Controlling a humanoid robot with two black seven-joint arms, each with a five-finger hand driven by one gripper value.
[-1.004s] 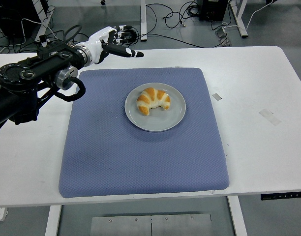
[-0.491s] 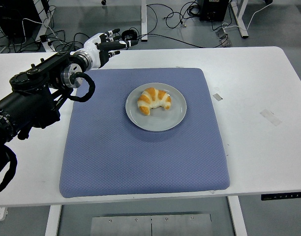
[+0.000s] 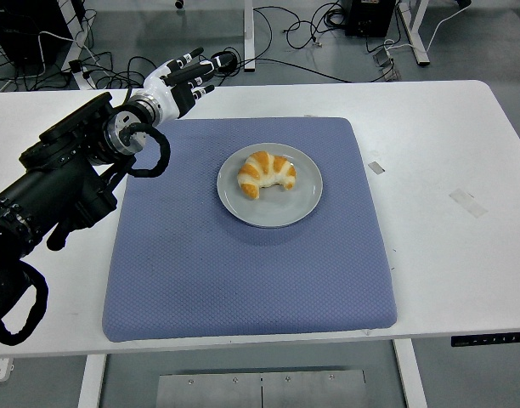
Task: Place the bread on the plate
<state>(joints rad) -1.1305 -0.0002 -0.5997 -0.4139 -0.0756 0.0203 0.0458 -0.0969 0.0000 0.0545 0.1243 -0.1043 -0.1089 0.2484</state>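
A golden croissant-shaped bread (image 3: 265,173) lies on the grey round plate (image 3: 304,201), which sits on the blue mat a little above its middle. My left hand (image 3: 185,78) hovers over the table's far left, beyond the mat's back-left corner and well away from the plate. Its black fingers (image 3: 199,68) are spread and hold nothing. The black left arm (image 3: 65,183) stretches back to the picture's left edge. No right arm shows.
A blue textured mat (image 3: 243,272) covers the middle of the white table (image 3: 464,255). Small tape scraps (image 3: 466,201) lie on the table's right side. Cables and desk legs run along the floor beyond the far edge.
My left hand has drawn back to the left and slightly away, its fingers turning upward. The arm has swung lower into the picture. The bread and plate have stayed put.
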